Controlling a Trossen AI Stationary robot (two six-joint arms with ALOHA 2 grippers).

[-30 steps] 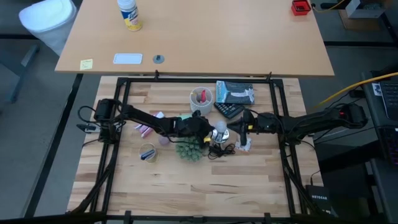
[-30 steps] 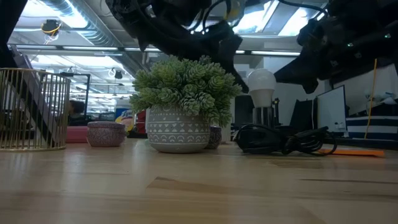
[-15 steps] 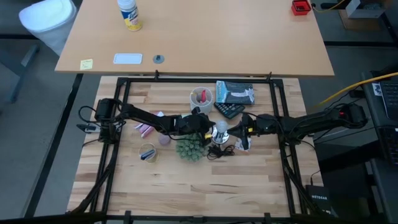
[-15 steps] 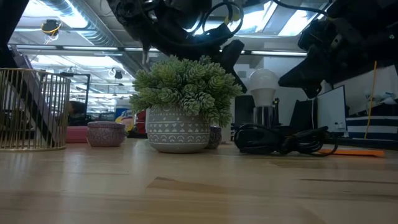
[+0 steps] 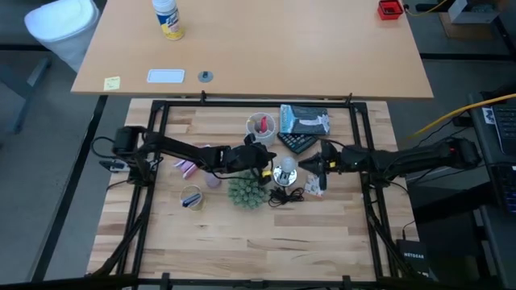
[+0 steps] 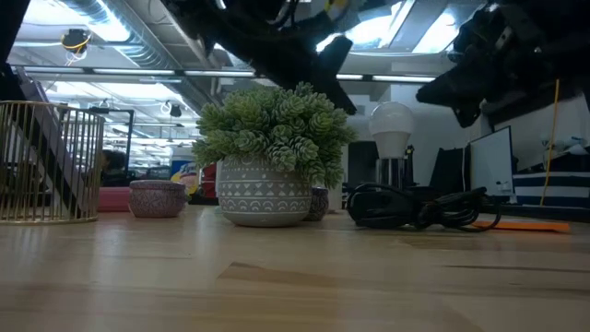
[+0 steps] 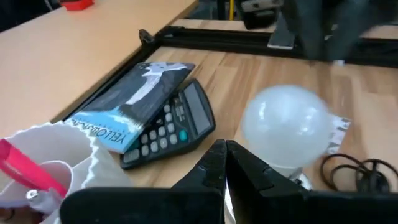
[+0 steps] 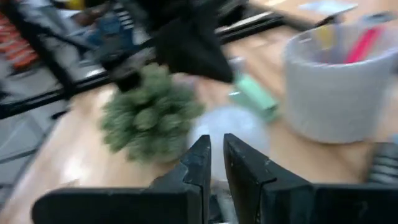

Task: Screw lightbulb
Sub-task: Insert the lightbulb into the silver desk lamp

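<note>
Flanking the lightbulb (image 5: 283,169), both tools seemingly empty, closed.

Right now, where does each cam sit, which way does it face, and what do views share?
High: overhead, straight down; both arms, lightbulb between left gripper and right gripper.
Low: table height, looking level; arms overhead, potted plant.
Left wrist: past shut fingers toward calculator.
Right wrist: past nearly shut fingers toward white cup.
All four share the lightbulb.
</note>
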